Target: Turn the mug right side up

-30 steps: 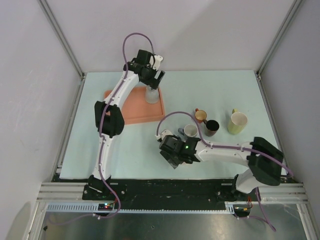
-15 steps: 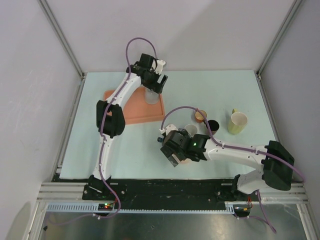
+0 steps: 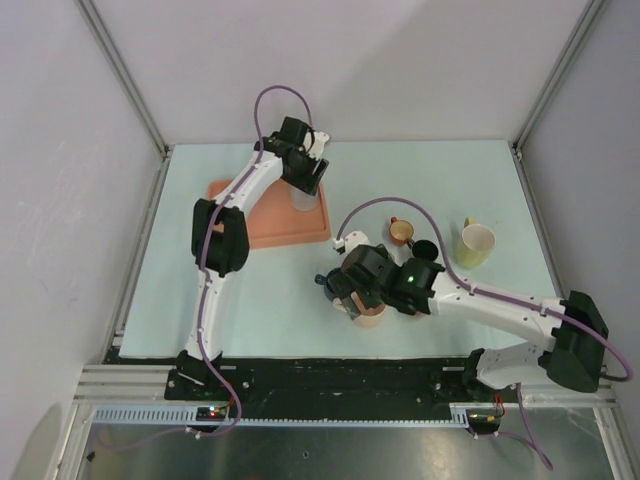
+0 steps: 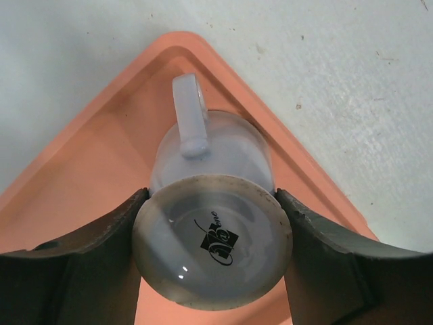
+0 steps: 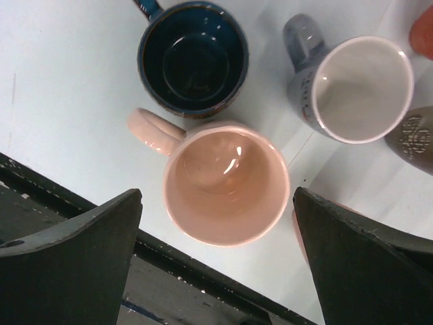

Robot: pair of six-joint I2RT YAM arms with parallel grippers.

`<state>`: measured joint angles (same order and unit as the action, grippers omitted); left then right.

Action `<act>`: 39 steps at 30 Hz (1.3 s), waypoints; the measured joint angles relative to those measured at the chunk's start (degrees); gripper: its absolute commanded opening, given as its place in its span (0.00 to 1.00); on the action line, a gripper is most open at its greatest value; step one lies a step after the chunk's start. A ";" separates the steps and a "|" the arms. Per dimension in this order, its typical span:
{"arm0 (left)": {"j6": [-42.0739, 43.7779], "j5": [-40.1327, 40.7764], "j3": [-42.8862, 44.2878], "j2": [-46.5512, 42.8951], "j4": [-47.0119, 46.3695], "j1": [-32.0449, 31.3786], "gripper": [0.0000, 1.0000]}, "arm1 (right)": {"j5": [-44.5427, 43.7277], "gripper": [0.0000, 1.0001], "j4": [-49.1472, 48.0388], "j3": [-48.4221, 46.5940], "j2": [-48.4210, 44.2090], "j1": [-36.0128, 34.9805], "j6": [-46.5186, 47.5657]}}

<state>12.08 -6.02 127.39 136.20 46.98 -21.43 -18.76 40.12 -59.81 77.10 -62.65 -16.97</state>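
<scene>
Checking in from the remote desk. The worktop (image 3: pixel 450 180) has an orange tray (image 3: pixel 270 215) on its far left side, and the mug (image 4: pixel 213 250) I have to flip sits in that tray's far right corner.

The left end effector (image 4: pixel 212 206) is pinching the mug, one finger on each side up by the base. The right end effector (image 5: pixel 216 203) is spread wide over a pink mug (image 5: pixel 226 162) near the front edge, touching nothing.

My plan: lift straight up first so the rim clears the tray wall, then roll the wrist half a turn. The grip sits high on a smooth glazed wall, so I'd go slow in case it slips.

The mug is mouth down, base up at the wrist camera, long axis roughly vertical. Its handle points into the tray corner.
</scene>
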 measured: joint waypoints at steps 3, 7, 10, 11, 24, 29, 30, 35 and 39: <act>0.24 -0.24 -1.75 -1.25 -0.04 0.00 0.00 | 0.98 0.99 -0.57 -0.11 -2.29 1.88 -0.37; 0.94 -2.23 -4.07 -3.26 0.85 0.07 0.00 | 5.49 0.99 -2.58 -0.13 -4.59 6.27 -1.25; 1.97 -5.25 -5.88 -5.81 1.81 0.20 0.00 | 11.30 0.99 -5.18 -0.22 -5.84 12.33 -3.10; 2.73 -6.67 -6.78 -7.17 2.01 0.28 0.00 | 13.55 0.99 -6.38 -0.22 -6.23 14.71 -4.22; 20.17 -20.92 -20.24 -27.47 2.29 1.20 0.00 | 23.87 0.93 -16.81 -7.52 -5.05 34.23 -16.68; 27.23 -22.03 -22.36 -31.12 3.02 1.20 0.00 | 25.40 0.92 -16.81 -18.69 1.57 35.04 -19.41; 28.76 -22.05 -22.67 -31.85 3.10 1.20 0.00 | 25.77 0.92 -16.81 -21.14 3.15 35.10 -19.69; 35.50 -21.70 -23.58 -35.45 3.61 1.20 0.00 | 29.92 0.95 -17.16 -27.87 8.13 35.89 -20.85; 35.32 -23.37 -21.92 -37.77 4.28 1.57 0.00 | 37.81 0.99 -22.10 -26.03 8.74 37.48 -23.63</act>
<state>47.40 -29.39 105.47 98.43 51.27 -19.86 19.05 18.02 -85.84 85.84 -25.17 -40.60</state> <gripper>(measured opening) 0.698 0.968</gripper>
